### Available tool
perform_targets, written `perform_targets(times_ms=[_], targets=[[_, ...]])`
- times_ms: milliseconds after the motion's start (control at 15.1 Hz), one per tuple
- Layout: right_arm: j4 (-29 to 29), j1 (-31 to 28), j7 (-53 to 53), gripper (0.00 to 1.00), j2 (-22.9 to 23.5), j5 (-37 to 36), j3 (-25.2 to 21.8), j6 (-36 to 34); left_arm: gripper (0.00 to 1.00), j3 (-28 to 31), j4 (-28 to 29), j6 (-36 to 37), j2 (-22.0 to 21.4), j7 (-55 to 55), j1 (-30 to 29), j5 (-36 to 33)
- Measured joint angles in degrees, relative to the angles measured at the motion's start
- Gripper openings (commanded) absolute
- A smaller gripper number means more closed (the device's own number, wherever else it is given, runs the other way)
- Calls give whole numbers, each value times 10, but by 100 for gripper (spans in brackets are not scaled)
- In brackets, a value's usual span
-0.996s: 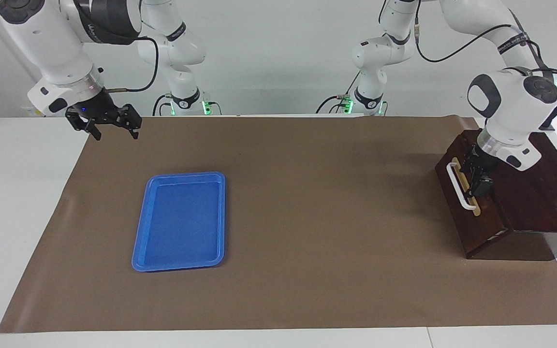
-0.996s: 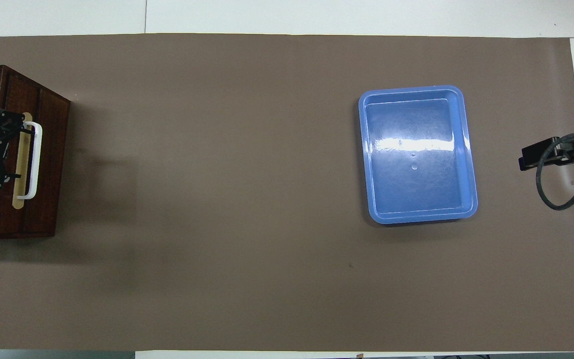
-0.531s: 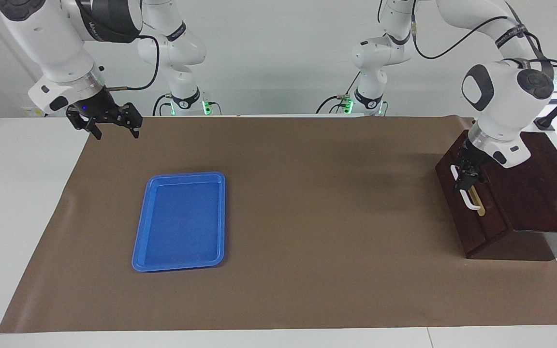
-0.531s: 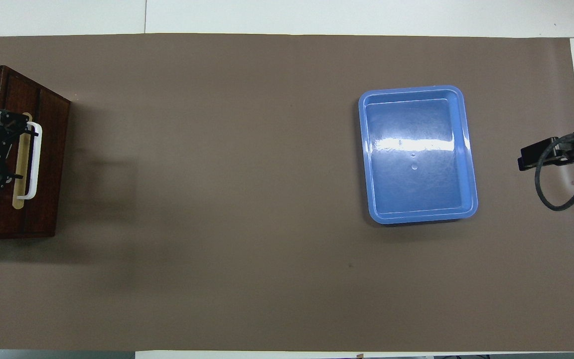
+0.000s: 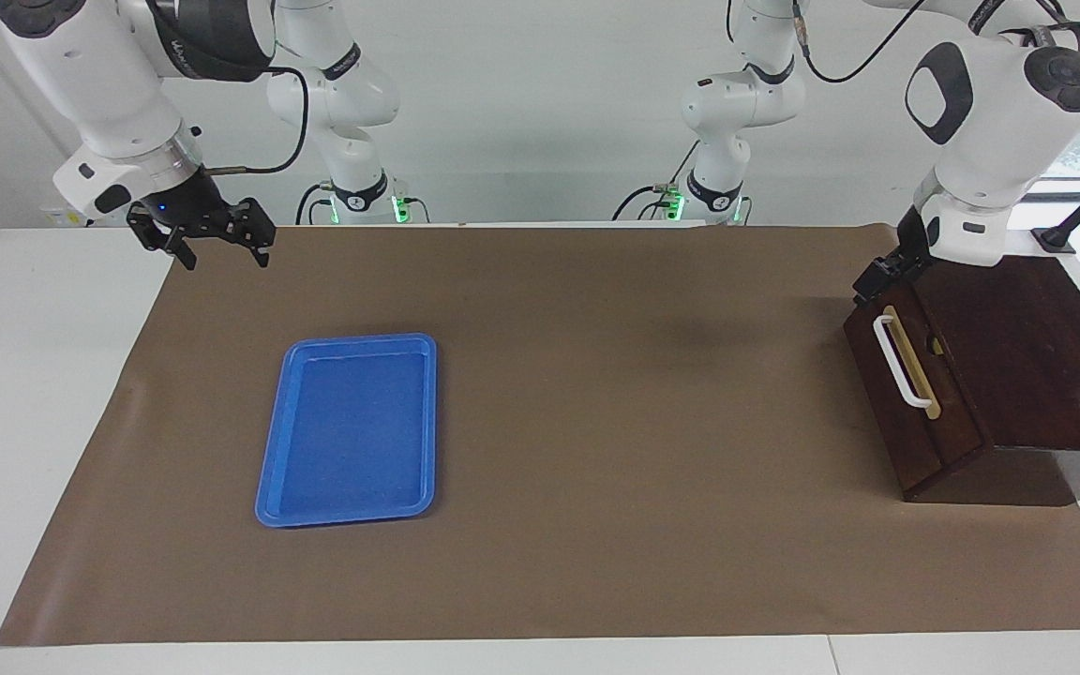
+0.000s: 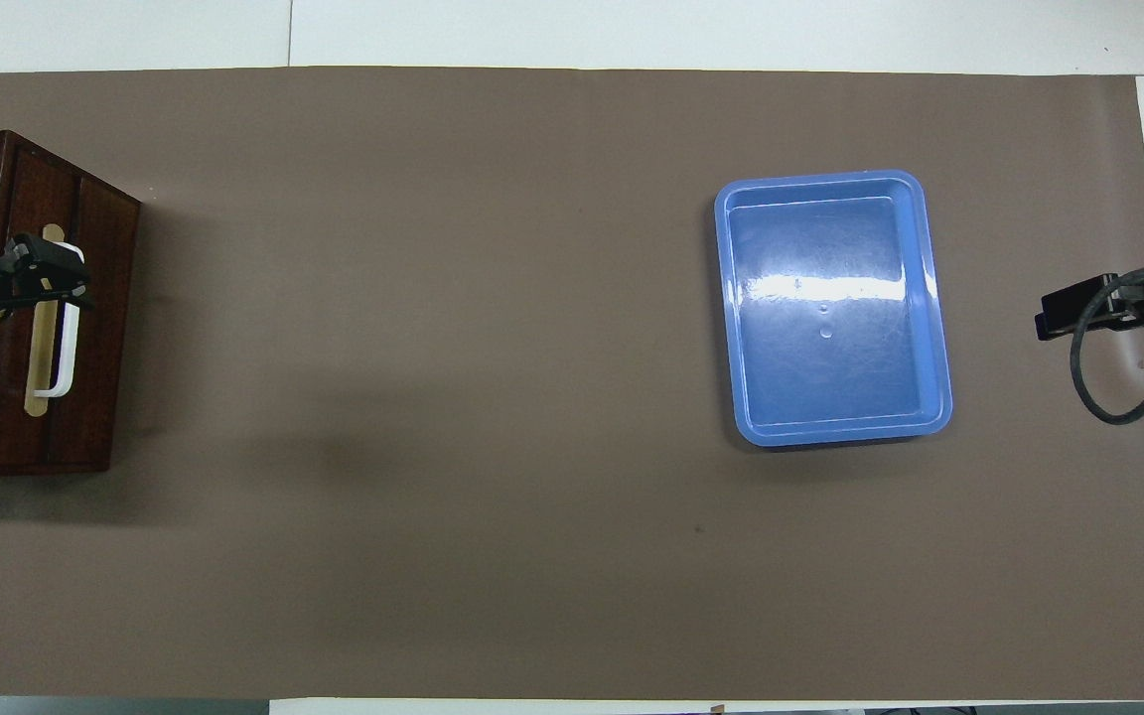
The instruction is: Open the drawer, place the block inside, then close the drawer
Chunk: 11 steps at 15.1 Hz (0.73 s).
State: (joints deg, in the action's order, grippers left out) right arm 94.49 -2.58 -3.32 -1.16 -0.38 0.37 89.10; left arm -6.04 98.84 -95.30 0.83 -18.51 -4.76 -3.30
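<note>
Brown paper covers the table where my left gripper (image 5: 880, 274) hangs open and empty above the shut drawer (image 5: 906, 398), block unseen, so dropping back risks clipping its handle (image 5: 899, 364).

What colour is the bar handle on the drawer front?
White, on a tan strip; the handle shows best in the facing view.

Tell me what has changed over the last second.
The left end effector rose off the drawer front: it was down at the white handle and now hangs above it, holding nothing. In the facing view a small yellow bit shows beside the handle's strip. The drawer, the blue tray and the waiting right end effector stayed put.
</note>
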Motion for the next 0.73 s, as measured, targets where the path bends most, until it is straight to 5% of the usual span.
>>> perform_targets(times_ms=[730], targets=[[0,0,0,100,0,0,0,0,100,2,-26,40,17,102,58,4]])
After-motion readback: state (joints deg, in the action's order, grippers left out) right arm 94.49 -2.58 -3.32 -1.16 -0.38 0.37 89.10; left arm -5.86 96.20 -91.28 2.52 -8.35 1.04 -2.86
